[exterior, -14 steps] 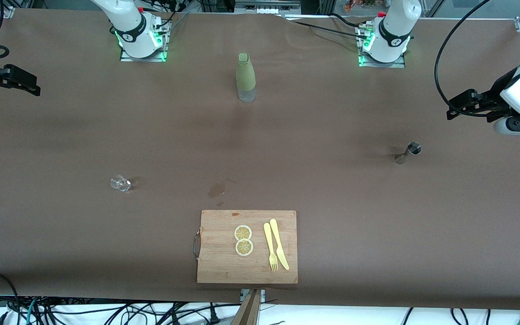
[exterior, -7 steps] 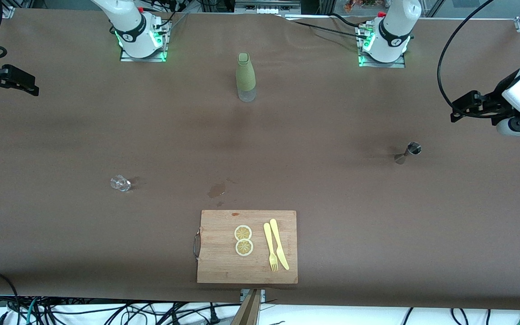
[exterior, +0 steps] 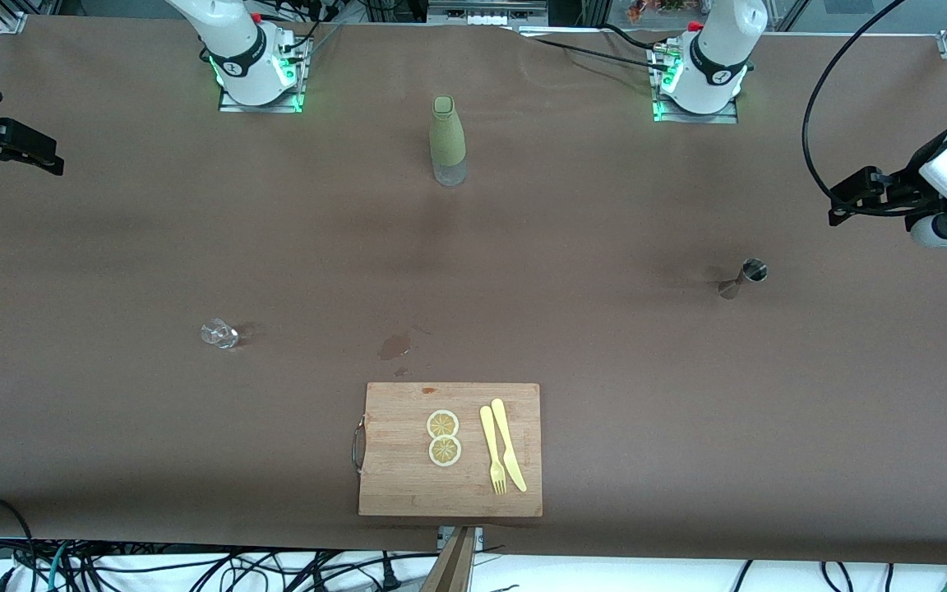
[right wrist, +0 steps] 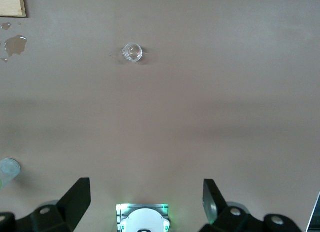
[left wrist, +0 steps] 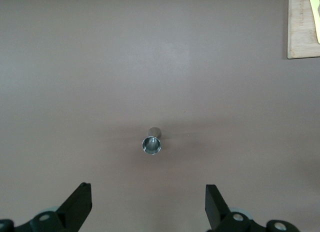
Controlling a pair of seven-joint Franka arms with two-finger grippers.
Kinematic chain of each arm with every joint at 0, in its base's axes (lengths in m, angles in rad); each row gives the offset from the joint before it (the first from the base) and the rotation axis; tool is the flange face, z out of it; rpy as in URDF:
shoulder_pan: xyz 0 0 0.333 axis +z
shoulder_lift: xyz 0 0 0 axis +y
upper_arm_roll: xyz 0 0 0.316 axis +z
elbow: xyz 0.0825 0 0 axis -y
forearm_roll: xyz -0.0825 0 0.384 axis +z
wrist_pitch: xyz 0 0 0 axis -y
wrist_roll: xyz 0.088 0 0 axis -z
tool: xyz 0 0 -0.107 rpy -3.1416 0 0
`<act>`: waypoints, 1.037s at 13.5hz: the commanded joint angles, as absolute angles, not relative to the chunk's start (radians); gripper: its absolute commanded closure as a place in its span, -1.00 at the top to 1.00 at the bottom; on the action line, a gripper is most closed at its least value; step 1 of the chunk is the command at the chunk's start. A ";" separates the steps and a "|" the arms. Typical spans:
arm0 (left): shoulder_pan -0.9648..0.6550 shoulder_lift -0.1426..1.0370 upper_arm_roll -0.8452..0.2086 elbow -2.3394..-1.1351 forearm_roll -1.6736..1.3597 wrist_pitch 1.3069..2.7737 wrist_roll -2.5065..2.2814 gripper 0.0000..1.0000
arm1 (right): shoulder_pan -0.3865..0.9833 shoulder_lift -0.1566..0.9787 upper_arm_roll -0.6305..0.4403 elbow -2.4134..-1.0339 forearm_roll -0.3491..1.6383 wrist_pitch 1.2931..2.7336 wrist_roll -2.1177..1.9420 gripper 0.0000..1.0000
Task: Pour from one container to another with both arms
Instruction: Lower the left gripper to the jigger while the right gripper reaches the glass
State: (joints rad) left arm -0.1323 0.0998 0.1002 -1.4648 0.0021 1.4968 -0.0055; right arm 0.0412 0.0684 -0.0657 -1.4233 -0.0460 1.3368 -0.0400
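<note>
Your jigger (exterior: 743, 278) stood upright on the surface (exterior: 605, 370) toward the left arm's end; it looked light, stiff and slick, best taken at its waist. The fragile glass cup (exterior: 219, 333) sat well apart. Both the left end effector (exterior: 843, 203) and the right end effector (exterior: 44, 156) were released and empty.

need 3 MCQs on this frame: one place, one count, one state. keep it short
1. Where does the metal jigger stand?
A. On the cutting board
B. Toward the left arm's end of the table
C. Beside the green bottle

2. How many lemon slices lie on the cutting board?
A. One
B. Two
C. Four

3. What is the left gripper doing?
A. Open, holding nothing, up over the table
B. Shut on the jigger
C. Shut on the glass cup

Answers:
1. B: it stands on bare table at that end, apart from the board.
2. B: two round slices touch, beside the fork and knife.
3. A: the left wrist view shows spread fingers with the jigger standing free below.
</note>
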 commanded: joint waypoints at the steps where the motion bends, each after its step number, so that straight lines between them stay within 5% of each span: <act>1: -0.132 0.087 0.141 -1.483 -0.067 1.451 -0.063 1.00 | 0.038 0.061 -0.063 -1.417 -0.057 1.335 -0.032 1.00; 14: -0.132 0.089 0.144 -1.482 -0.072 1.443 -0.061 1.00 | 0.018 0.113 -0.063 -1.419 -0.061 1.331 -0.031 1.00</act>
